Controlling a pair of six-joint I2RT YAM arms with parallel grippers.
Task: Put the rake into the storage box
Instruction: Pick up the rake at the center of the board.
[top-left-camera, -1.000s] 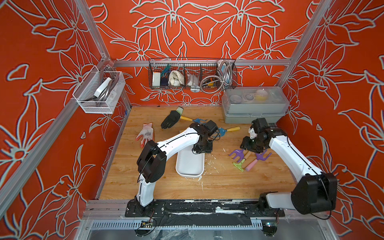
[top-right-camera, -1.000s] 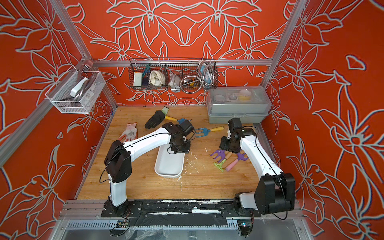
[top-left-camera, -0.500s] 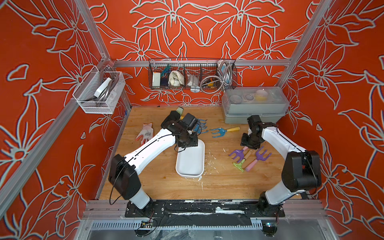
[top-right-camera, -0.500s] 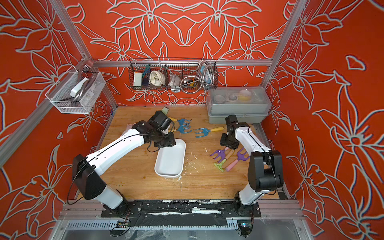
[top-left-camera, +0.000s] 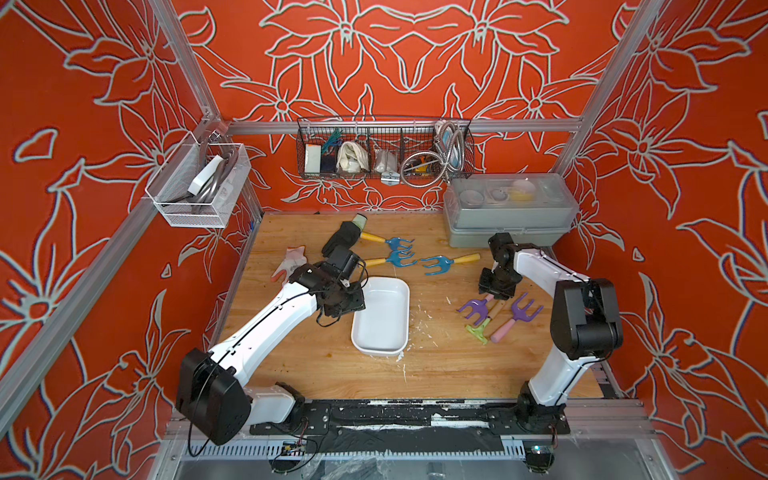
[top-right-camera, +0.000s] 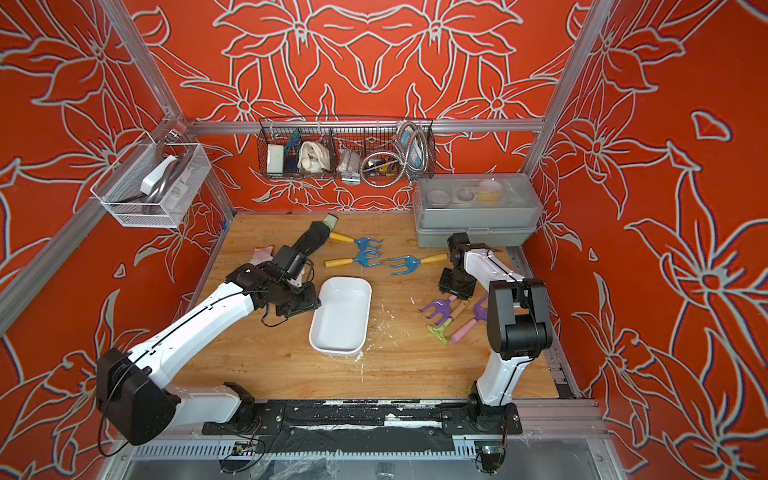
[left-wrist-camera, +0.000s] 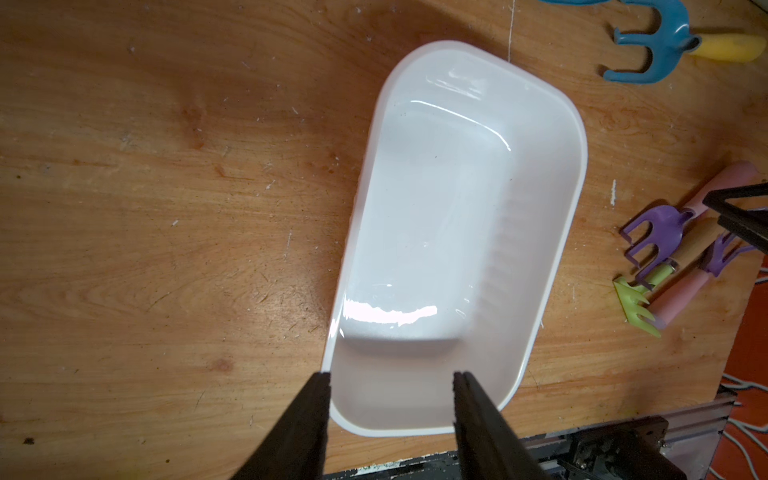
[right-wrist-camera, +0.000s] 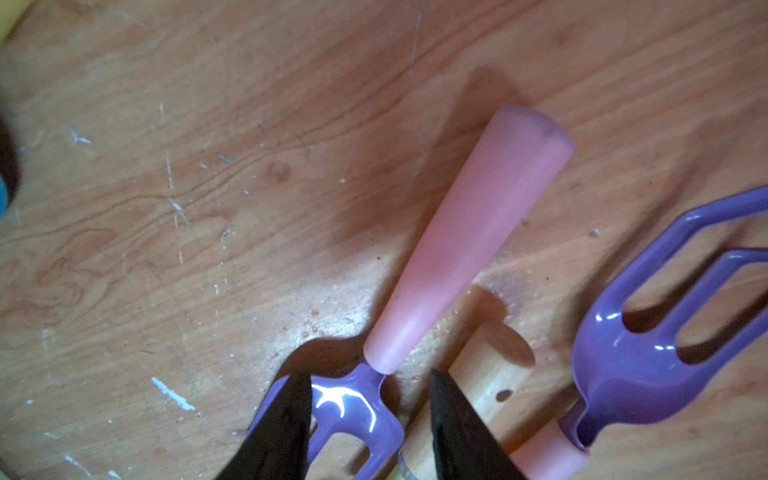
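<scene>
Item: purple rake (right-wrist-camera: 461, 249), pink handle, lying near the tabletop's (top-left-camera: 316, 365) right edge.
Grip: right pincer (right-wrist-camera: 370, 376) is hovering spread, straddling its neck; it should be closing squarely there, clear of the wooden handle (right-wrist-camera: 490, 374) beside it.
Destination: storage box (top-left-camera: 380, 316) is sitting empty mid-tabletop, left pincer (left-wrist-camera: 390, 376) hanging released above.

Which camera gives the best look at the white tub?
The left wrist view: the white tub fills the frame, its empty inside plain. In both top views it looks small. The right wrist view misses it.
</scene>
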